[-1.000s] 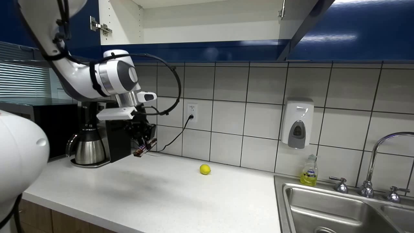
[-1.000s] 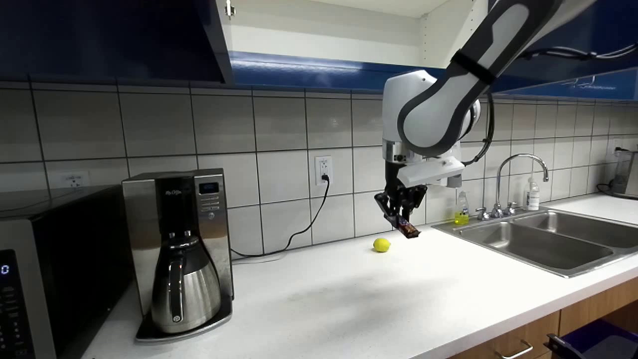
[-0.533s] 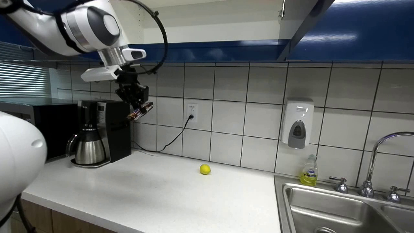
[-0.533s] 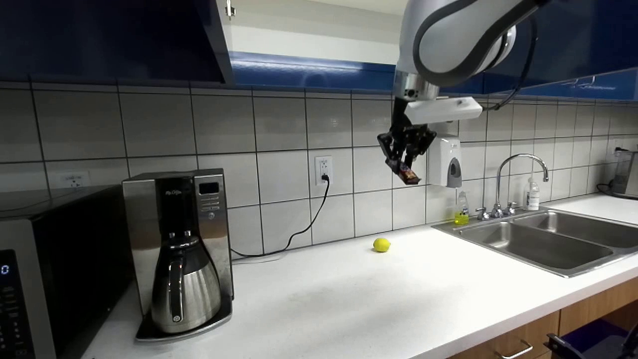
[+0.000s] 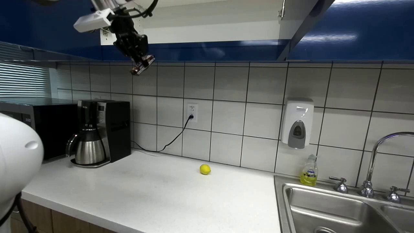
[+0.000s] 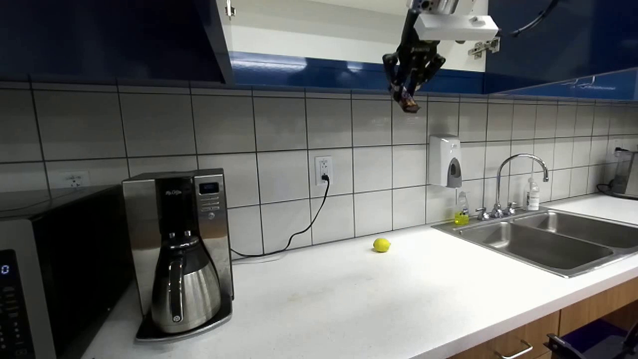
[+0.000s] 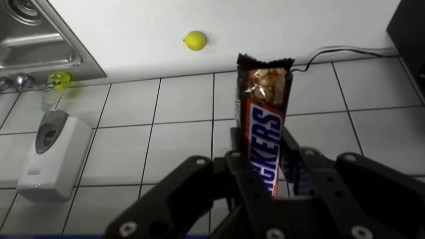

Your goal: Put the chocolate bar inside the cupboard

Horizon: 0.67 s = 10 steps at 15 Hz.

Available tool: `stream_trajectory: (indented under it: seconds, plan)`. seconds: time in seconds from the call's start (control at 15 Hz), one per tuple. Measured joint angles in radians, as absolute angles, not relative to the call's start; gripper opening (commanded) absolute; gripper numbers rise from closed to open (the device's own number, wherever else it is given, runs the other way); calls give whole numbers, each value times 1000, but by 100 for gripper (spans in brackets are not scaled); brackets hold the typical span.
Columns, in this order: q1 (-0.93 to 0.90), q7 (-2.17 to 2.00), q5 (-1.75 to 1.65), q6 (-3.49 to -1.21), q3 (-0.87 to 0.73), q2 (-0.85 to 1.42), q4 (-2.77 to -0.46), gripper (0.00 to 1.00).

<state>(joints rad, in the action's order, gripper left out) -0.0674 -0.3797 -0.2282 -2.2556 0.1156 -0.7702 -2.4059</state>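
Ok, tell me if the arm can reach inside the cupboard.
Probably yes: the cupboard stands open. But the claw likely must rise, as the chocolate bar it grips shows below the white interior in both exterior views.

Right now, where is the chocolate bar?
In the wrist view, the chocolate bar is right of centre, held between the fingers; in both exterior views it shows mostly below the cupboard.

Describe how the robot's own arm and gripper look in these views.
What shows of the arm is smooth, rounded and white, with a silvery metal collar, a boxy white housing and a black cable. The gripper is black, with angular, jointed fingers and pale round pins. Most of the arm is out of frame, and I can't read any lettering on it.
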Motion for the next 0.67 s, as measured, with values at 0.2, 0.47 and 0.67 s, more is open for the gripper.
stream_trajectory:
  seconds: [0.2, 0.47, 0.67]
  plan:
    - [-57, -365, -221, -2206, 119, -769, -2295, 7]
    - [-40, -362, -219, -2171, 125, -731, -2159, 7]
    - [-23, -362, -219, -2170, 134, -666, -2060, 7]
